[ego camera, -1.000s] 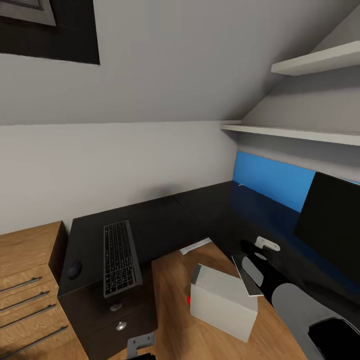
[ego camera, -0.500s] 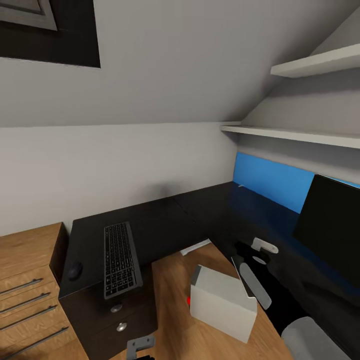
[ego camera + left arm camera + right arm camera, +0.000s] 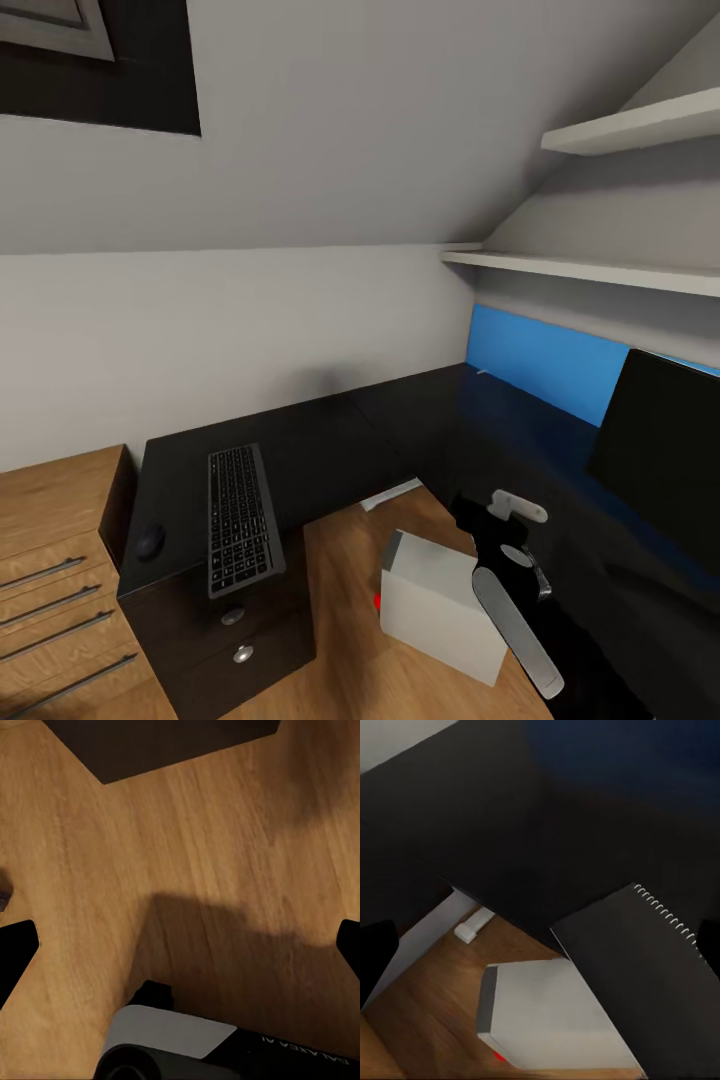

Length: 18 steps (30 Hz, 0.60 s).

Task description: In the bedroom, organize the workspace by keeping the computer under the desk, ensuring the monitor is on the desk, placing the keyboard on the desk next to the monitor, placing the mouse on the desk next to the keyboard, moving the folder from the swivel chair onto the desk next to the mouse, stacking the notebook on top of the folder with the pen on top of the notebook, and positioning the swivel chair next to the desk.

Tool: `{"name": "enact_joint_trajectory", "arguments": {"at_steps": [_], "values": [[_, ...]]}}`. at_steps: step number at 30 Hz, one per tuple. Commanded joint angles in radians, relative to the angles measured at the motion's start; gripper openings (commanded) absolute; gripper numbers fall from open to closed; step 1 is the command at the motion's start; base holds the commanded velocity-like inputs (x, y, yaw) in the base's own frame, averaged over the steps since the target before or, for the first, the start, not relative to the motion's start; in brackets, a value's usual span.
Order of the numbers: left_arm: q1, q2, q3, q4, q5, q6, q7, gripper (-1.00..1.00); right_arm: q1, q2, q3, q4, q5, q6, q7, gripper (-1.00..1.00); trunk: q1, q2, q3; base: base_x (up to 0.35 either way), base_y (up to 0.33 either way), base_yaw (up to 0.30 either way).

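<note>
keyboard (image 3: pixel 241 518) on desk (image 3: pixel 330 440) | computer (image 3: pixel 445 604) on floor | right gripper (image 3: pixel 540 945) spread, empty | left gripper (image 3: pixel 180 945) spread, empty

I've got 2 white wall shelves (image 3: pixel 640 120) at upper right under the sloped ceiling, w/ a bright blue wall panel (image 3: pixel 540 360) below the lower one. Light wooden low cabinet (image 3: pixel 55 560) w/ long metal drawer pulls sits far left, wood floor (image 3: pixel 340 610) runs thru the middle, also seen in the left wrist view (image 3: pixel 202 847). Dark-framed window (image 3: pixel 90 60) top left, small white bracket-like piece (image 3: pixel 474 924) on the floor by the baseboard, can't ID it.
</note>
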Motion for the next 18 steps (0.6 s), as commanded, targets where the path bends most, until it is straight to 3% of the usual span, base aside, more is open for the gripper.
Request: {"name": "enact_joint_trajectory", "arguments": {"at_steps": [1, 9, 18], "values": [[-0.001, 0.001, -0.004, 0.011, 0.006, -0.018, 0.007, 1.00, -0.001, -0.001, 0.008, -0.002, -0.004, 0.004, -0.007, 1.00, 0.000, -0.001, -0.001, 0.000, 0.000, 0.000], [-0.001, 0.002, -0.008, 0.058, 0.006, -0.114, 0.006, 1.00, 0.000, 0.002, 0.028, -0.002, -0.006, -0.003, 0.013, 1.00, 0.000, -0.001, -0.001, 0.000, 0.000, 0.000], [-0.001, -0.001, -0.010, 0.061, 0.004, -0.122, 0.007, 1.00, 0.001, 0.003, 0.030, 0.004, -0.007, -0.003, 0.056, 1.00, 0.000, -0.001, -0.001, -0.067, 0.068, 0.000]]}}
